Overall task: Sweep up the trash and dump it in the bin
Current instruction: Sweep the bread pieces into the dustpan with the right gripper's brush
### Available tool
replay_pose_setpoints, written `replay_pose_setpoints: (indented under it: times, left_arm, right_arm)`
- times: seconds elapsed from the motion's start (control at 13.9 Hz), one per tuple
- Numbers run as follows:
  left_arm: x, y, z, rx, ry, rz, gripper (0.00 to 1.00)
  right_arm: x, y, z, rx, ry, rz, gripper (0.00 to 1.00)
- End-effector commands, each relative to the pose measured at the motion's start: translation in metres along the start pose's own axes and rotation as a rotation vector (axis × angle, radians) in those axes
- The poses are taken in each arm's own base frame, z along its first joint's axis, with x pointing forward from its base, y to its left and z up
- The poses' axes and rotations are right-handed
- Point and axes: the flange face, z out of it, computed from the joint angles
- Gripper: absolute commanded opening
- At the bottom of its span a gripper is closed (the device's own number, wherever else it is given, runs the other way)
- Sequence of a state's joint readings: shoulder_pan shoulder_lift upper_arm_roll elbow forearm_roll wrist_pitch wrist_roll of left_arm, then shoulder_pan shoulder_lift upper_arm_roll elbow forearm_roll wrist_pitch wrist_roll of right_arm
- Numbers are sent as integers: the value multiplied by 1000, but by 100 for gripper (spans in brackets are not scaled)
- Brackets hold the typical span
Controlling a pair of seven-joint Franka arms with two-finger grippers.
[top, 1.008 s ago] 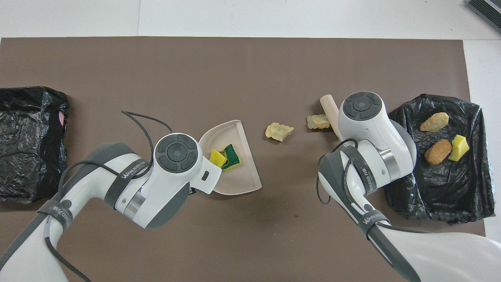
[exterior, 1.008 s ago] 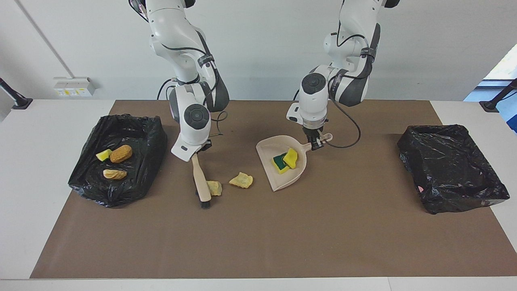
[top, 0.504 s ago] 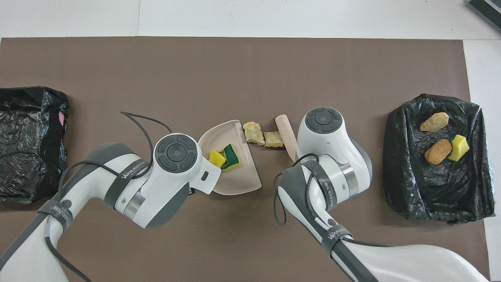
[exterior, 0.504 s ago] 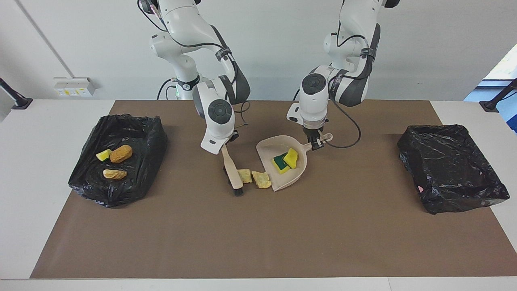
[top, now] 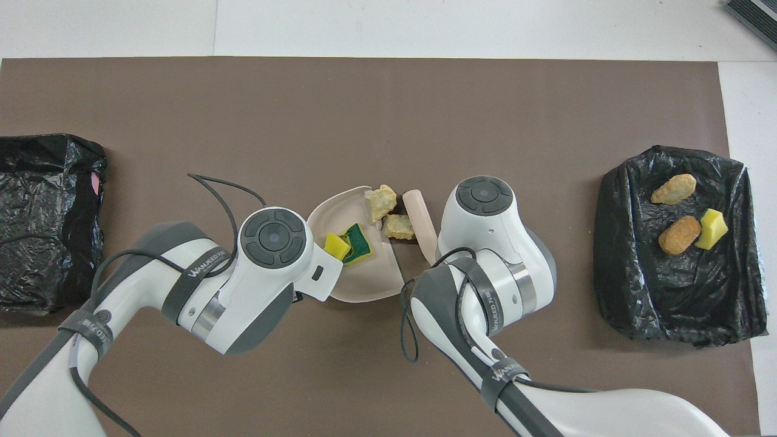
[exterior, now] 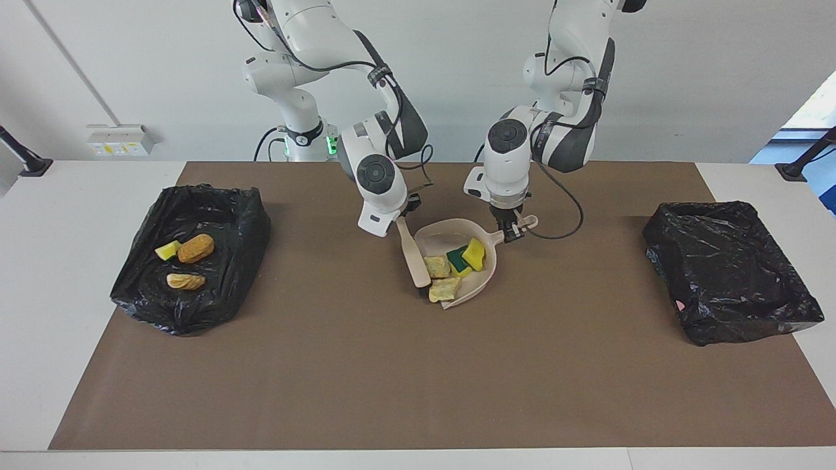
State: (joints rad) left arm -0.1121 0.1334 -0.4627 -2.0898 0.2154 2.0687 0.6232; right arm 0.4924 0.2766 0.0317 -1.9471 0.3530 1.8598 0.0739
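The beige dustpan (exterior: 482, 277) (top: 358, 282) lies mid-mat, and my left gripper (exterior: 511, 230) is shut on its handle. A yellow-and-green sponge bit (exterior: 467, 256) (top: 348, 245) lies inside it. Two pale beige foam chunks (exterior: 436, 266) (top: 381, 204) sit at the pan's open lip, one partly inside. The brush (exterior: 411, 251) (top: 420, 220) presses against them, its handle held in my shut right gripper (exterior: 401, 222). In the overhead view both wrists hide the fingers. A black-lined bin (exterior: 228, 215) (top: 613, 243) at the right arm's end holds a yellow bit, a brown lump and a beige chunk.
A second black-lined bin (exterior: 731, 271) (top: 42, 218) stands at the left arm's end of the table, with no scraps showing in it. A brown mat (exterior: 418, 378) covers the table. A black cable (exterior: 568, 222) loops from the left wrist over the mat.
My right arm has swept the brush toward the dustpan, pushing both beige chunks across the mat up to the pan's lip. The left gripper and pan have stayed put.
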Motion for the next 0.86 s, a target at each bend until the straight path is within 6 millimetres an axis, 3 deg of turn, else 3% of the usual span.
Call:
replay_pose_setpoints:
  times: [0.0,0.36,0.58,0.79]
  left_arm:
    - [-11,7,2,10,-1,-6,0]
    - [-12,4,1,14,4,37,0]
    - [-17,-7,3,17,18,84,0]
    - [-17,-8,2,20,21,99,0]
  right_arm:
    - [-5,-12,0,117,-15,-22,0]
    - [-10,-25,-4,276,-39,-15,0]
    - [-9,-14,-14,153,-5,-42,0]
    - [-23,-3,-35,-17,19,-74,0]
